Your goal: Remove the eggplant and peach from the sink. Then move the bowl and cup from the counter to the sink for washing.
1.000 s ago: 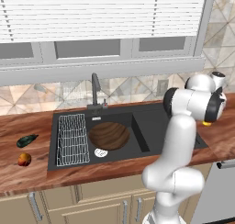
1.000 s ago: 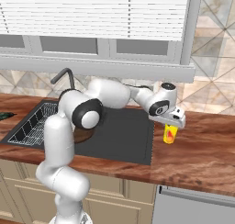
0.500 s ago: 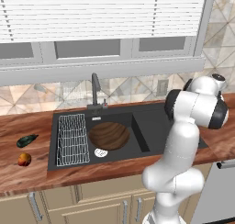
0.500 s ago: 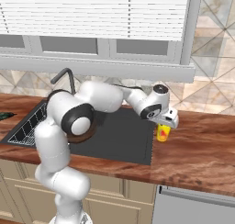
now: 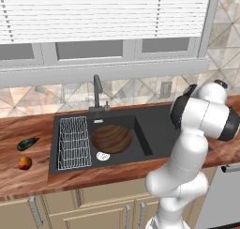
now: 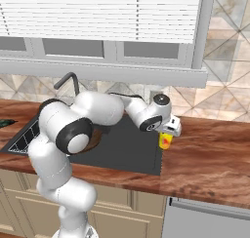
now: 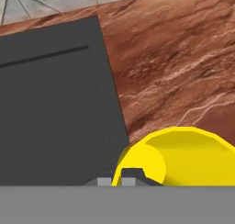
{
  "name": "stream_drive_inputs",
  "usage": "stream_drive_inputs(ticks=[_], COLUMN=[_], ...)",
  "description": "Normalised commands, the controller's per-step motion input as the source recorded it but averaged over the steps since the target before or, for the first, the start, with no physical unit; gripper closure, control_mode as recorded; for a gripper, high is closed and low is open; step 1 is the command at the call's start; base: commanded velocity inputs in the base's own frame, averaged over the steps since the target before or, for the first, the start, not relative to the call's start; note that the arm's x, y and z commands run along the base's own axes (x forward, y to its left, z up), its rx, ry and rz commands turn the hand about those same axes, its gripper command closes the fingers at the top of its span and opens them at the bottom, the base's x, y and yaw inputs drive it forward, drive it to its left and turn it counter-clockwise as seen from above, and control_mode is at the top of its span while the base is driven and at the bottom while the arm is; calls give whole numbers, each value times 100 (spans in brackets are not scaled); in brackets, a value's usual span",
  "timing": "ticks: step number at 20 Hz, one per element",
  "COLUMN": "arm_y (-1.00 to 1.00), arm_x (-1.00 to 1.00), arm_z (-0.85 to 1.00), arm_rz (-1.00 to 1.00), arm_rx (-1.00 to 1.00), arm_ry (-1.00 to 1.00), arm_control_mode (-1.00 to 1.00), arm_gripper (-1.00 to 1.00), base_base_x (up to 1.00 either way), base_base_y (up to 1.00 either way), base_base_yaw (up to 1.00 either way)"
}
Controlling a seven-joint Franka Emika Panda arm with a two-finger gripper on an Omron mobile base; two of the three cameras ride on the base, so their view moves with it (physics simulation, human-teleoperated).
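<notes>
Wooden counter [image 6: 210,149], arm outstretched, end effector [image 6: 168,130] (closed) gripping cup [image 6: 165,140]

I see white blinds [image 5: 103,14] over the window. Brown wood-look counter [image 6: 210,159], tiled backsplash [image 5: 61,94], and beige cabinet doors [image 5: 89,209] sit below.

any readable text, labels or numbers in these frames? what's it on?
No readable text anywhere.
Cup: a red mark on its yellow side, too small to tell whether it is a letter or a sign.
Sink, bowl, eggplant, peach: no markings.
</notes>
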Motion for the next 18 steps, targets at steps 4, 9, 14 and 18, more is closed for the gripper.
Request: stream_drive_inputs(ticks=[4,9,14,18], arm_y=[30,27,25,27], arm_x=[0,-5,-4,-7], arm_z=[13,18,17,16], arm_rz=[12,12,13,12], arm_rx=[-4,-8,-11,-10], arm_ry=[-2,0,0,0], arm_control_mode=[-100,-100,-100,-100], arm_gripper=[100,100,100,100], base_base_x=[0,0,0,0], base_base_y=[0,0,0,0], base_base_yaw=[0,0,0,0])
